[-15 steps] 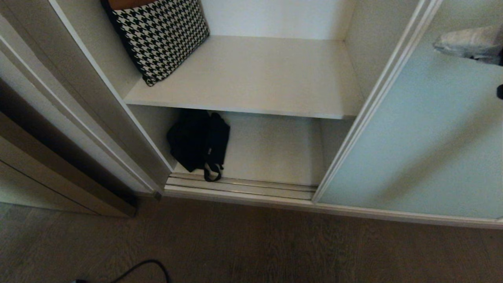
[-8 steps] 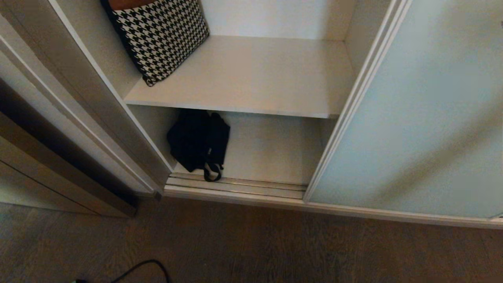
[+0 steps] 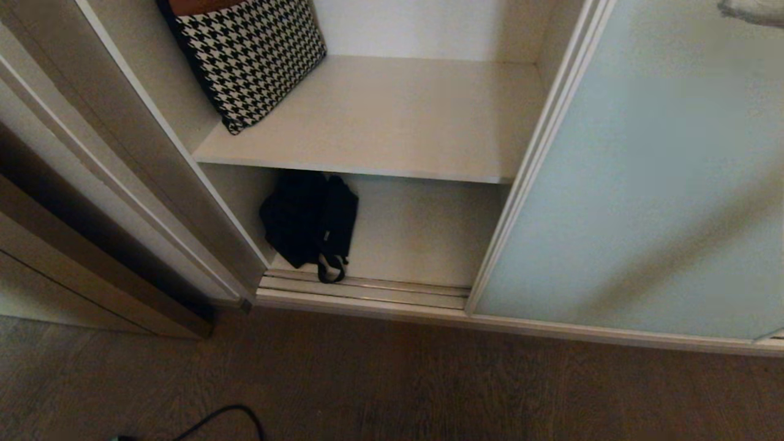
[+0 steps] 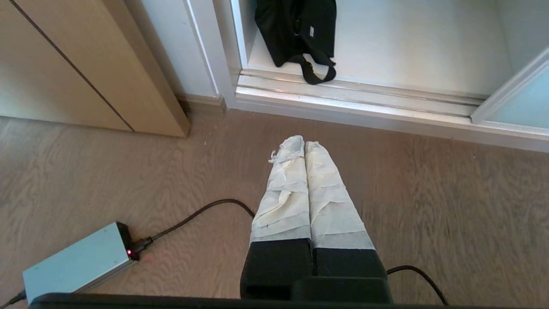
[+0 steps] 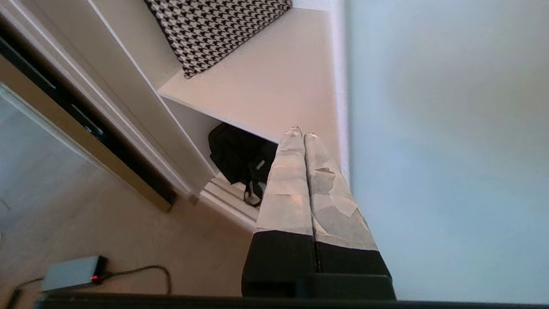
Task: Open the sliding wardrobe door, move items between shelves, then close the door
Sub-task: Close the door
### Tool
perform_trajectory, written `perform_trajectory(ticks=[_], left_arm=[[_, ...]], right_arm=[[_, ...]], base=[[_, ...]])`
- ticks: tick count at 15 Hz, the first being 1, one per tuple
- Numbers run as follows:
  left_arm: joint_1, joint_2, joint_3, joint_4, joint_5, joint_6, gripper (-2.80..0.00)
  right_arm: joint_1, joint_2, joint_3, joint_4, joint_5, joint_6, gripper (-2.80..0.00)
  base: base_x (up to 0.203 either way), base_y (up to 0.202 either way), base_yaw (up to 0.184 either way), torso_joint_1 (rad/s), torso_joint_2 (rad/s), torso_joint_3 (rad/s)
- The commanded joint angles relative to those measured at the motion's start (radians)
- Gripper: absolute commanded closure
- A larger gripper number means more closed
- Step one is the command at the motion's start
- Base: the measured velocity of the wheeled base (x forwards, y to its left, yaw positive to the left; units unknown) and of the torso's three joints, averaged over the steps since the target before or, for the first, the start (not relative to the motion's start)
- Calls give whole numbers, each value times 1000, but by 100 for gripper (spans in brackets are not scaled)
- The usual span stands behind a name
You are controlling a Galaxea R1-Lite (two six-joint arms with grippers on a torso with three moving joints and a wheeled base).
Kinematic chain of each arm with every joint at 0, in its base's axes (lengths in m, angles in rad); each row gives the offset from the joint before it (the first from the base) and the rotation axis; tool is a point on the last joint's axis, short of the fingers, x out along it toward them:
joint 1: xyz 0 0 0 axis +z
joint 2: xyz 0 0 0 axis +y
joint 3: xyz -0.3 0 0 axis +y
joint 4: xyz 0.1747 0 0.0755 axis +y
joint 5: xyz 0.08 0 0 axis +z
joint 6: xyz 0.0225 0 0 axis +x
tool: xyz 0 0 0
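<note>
Wood-grain floor [image 4: 128, 171] lies under the left gripper [image 4: 299, 143], whose fingers are pressed shut on nothing. Ahead of those fingers, the black bag [image 3: 309, 223] slumps on the lower shelf [image 3: 422, 233]. Beside the right gripper [image 5: 301, 131], its fingers also shut and empty, stands the sliding wardrobe door [image 3: 643, 184], upright, partly across the opening. Contact with the glass is hard to make out.

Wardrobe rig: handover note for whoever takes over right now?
Left gripper: shut, empty, parked over the brown wood-grain floor.
Right gripper: shut, empty, raised by the edge of the pale mint-green frosted-glass sliding door.
Soft black fabric bag lies on the lower off-white shelf; upper off-white shelf holds only a black-and-white houndstooth cushion.
Done: the bag sits on the lower shelf.
Left: door about a third across the opening; finish sliding it shut.
</note>
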Motion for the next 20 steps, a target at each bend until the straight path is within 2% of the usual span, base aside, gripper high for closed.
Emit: perform_trajectory(ticks=[1, 5, 8, 10, 20], left_arm=[[0, 1, 0, 0, 0, 0, 0], [0, 0, 0, 0, 0, 0, 0], [0, 0, 0, 0, 0, 0, 0], [0, 0, 0, 0, 0, 0, 0], [0, 0, 0, 0, 0, 0, 0]], right_arm=[[26, 83, 1, -57, -22, -13, 0], [-37, 193, 32, -307, -36, -8, 0], [-103, 195, 32, -317, -38, 64, 0], [-156, 209, 28, -320, -36, 79, 0], [-141, 297, 12, -323, -39, 107, 0]], base=[[0, 0, 0, 0, 0, 0], [0, 0, 0, 0, 0, 0], [0, 0, 0, 0, 0, 0], [0, 0, 0, 0, 0, 0], [0, 0, 0, 0, 0, 0]])
